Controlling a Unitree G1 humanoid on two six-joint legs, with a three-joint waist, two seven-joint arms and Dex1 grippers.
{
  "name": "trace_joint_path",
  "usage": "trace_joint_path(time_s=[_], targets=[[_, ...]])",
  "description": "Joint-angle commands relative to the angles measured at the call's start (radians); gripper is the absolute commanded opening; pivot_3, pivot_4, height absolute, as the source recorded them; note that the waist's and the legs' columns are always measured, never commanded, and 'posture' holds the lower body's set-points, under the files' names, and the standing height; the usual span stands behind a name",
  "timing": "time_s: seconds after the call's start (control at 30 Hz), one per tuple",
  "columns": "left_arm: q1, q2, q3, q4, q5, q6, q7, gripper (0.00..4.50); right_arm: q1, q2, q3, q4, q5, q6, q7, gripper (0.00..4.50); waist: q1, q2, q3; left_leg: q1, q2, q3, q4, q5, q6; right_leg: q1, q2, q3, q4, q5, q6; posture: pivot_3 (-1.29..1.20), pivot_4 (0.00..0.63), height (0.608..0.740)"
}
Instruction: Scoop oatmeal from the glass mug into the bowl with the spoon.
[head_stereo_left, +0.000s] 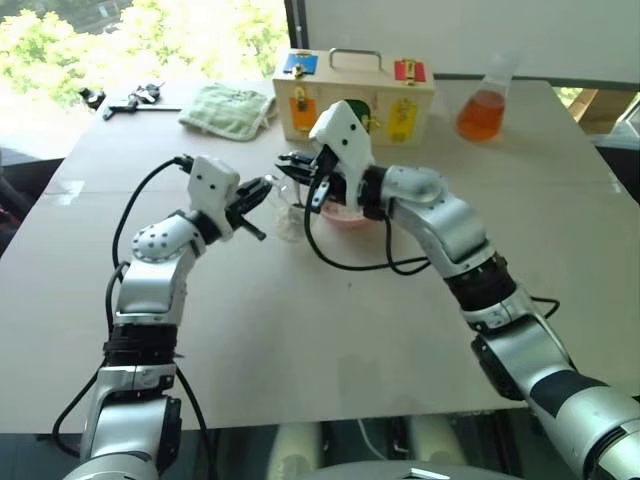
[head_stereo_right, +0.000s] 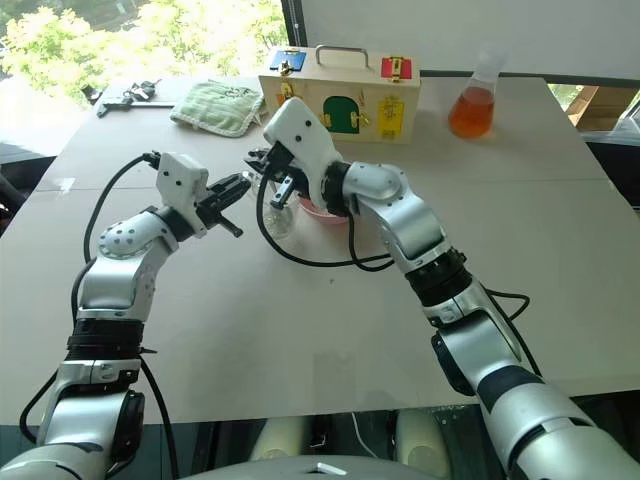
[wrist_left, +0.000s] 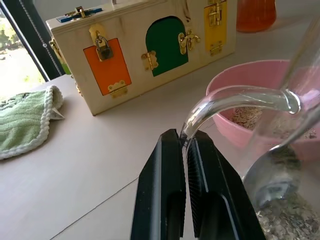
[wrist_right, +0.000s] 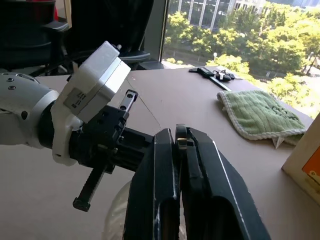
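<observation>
The glass mug (wrist_left: 280, 165) stands near the middle of the counter (head_stereo_left: 330, 340), in the center of the head views, and touches or almost touches the pink bowl (wrist_left: 235, 92) behind it. In the left wrist view the oatmeal (wrist_left: 287, 220) lies at the bottom of the mug, and some flakes are already in the bowl. The spoon (wrist_left: 272, 172) is inside the mug, its oval part low, just above the flakes.

The left hand (wrist_left: 186, 142) is closed narrow on the thin glass handle of the mug. The right hand (wrist_right: 179, 142) is closed on the upper end of the spoon handle, above the mug.

To do this step well, I think the left hand must keep the mug steady and not tilt it. The right hand should push the spoon under the flakes, lift it level, and pass low over the bowl rim before it turns, because dry flakes fall off easily. The grip on the slim handle may slip.

The wooden box (head_stereo_left: 355, 105) in the upper center has colored doors and brass latches. I can read no writing or brand anywhere.
</observation>
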Motion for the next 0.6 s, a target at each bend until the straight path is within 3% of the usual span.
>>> trace_joint_path(time_s=[0.03, 0.23, 0.6], targets=[[-0.02, 0.014, 0.013, -0.009, 0.008, -0.06, -0.01, 0.03, -0.001, 0.036, -0.097, -0.029, 0.079, 0.13, -0.041, 0.0, 0.0, 0.0, 0.0, 0.0, 0.0, 0.0, 0.0, 0.0, 0.0, 0.0, 0.0, 0.0, 0.0, 0.0, 0.0, 0.0, 0.15, 0.74], [-0.015, 0.009, 0.012, 0.006, 0.02, -0.09, -0.01, 0.03, 0.009, 0.064, -0.187, -0.045, 0.151, 0.325, -0.101, 0.0, 0.001, 0.0, 0.0, 0.0, 0.0, 0.0, 0.0, 0.0, 0.0, 0.0, 0.0, 0.0, 0.0, 0.0, 0.0, 0.0, 0.15, 0.74], [0.02, -0.011, 0.001, -0.001, 0.044, -0.107, 0.003, 0.03, -0.036, 0.129, -0.37, -0.048, 0.238, 0.455, -0.265, 0.0, -0.001, 0.0, 0.0, 0.0, 0.0, 0.0, 0.0, 0.0, 0.0, 0.0, 0.0, 0.0, 0.0, 0.0, 0.0, 0.0, 0.15, 0.74]])
